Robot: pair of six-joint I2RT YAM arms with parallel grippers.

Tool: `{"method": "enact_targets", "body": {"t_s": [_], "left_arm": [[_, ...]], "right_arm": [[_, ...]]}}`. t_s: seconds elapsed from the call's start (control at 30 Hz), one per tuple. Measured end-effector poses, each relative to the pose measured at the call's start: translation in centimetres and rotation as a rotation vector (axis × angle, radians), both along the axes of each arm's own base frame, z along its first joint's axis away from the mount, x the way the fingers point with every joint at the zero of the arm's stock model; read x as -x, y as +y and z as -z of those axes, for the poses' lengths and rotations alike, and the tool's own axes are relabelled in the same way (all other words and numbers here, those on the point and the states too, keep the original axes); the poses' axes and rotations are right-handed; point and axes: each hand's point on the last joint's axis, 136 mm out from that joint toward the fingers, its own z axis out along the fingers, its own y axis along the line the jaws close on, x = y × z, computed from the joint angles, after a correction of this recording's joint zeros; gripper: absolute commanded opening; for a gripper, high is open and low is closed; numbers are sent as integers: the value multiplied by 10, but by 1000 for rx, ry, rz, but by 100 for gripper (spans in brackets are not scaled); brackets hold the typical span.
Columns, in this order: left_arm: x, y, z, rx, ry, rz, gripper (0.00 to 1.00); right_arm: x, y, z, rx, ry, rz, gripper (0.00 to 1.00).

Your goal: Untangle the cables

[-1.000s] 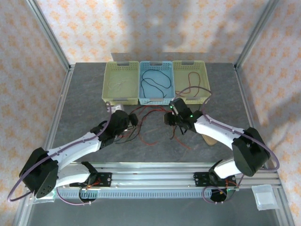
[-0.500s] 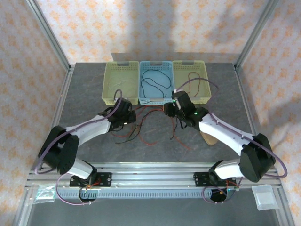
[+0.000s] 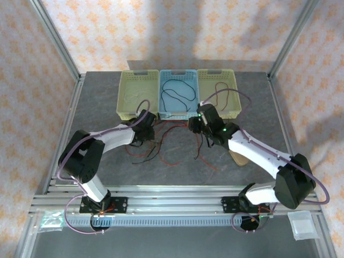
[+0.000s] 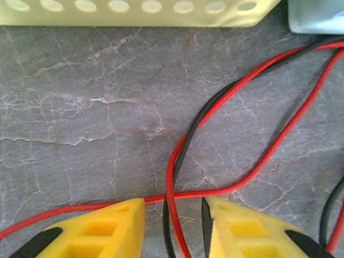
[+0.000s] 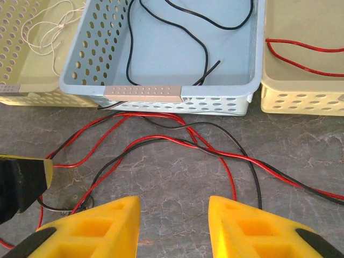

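Note:
A tangle of red and black cables [image 3: 166,145] lies on the grey table in front of the baskets. In the left wrist view a red cable [image 4: 252,166] and a black cable [image 4: 185,142] run together between the fingers of my left gripper [image 4: 173,204]. Its jaws stand a little apart on either side of the two cables and do not pinch them. From above, the left gripper [image 3: 148,130] sits low at the left end of the tangle. My right gripper [image 5: 173,201] is open over bare table, with the cables [image 5: 177,137] just beyond its fingertips, and from above it [image 3: 194,126] is by the blue basket.
Three baskets stand in a row at the back. The left yellow basket [image 3: 122,97] holds a white cable [image 5: 48,27], the blue basket [image 3: 177,115] a black cable [image 5: 199,48], and the right yellow basket [image 3: 235,91] a red cable [image 5: 301,64]. A tan flat object [image 3: 239,158] lies under the right arm.
The left arm has reached forward towards the baskets, and its jaws have narrowed around the red and black cables. The right gripper rose a little, then held still.

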Motion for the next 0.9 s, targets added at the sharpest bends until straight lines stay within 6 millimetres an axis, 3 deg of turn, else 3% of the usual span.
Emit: {"method": "enact_targets", "body": {"t_s": [0.37,0.63,0.73,0.9], "left_arm": [[1,0,11,-12,22,1,14],[1,1,5,-22,7,-1,10],[4,-5,-18,-15,-43,21,9],[13,-29,-91,39,-228,104,7]], "right_arm": [[0,0,0,2,2,0,37],[-3,-4,-2,14,-12,22,37],[-5,-8,-7,16,-30,43,37],[-7,-16,-29,-13,-94,94,38]]}}
